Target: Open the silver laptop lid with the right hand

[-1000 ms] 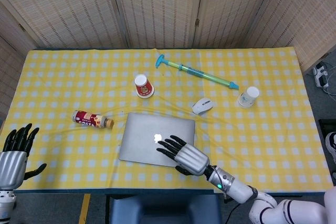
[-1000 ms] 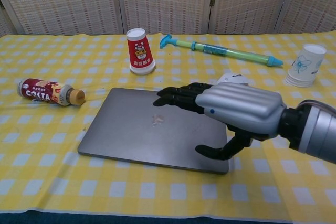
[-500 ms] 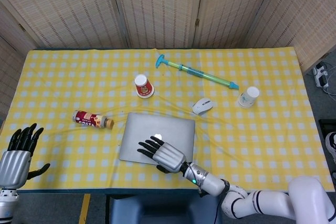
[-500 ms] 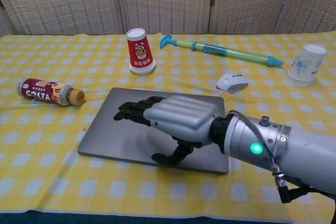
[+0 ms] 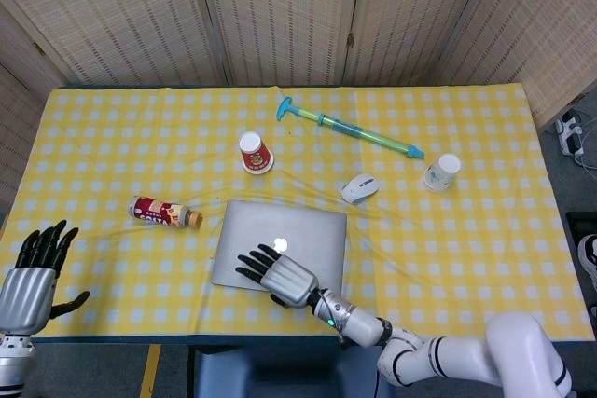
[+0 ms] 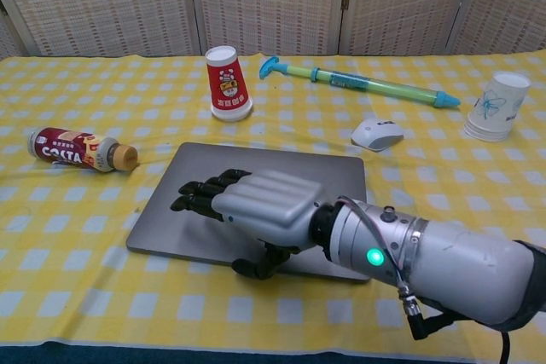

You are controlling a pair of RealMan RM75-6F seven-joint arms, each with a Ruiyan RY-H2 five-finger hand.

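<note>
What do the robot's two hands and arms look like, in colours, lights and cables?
Both the right hand and the left hand have silver ribbed backs and black fingers. The right wrist is metal with a lit green lamp and a thin black cable; further back its arm is white.

right hand [image 6: 256, 215] palm-down over the laptop [image 6: 281, 181] lid's front half, fingers extended toward its left edge, thumb tucked under near the front edge, forearm trailing off right; left hand [image 5: 33, 267] well left of the laptop, fingers spread, holding nothing.
</note>
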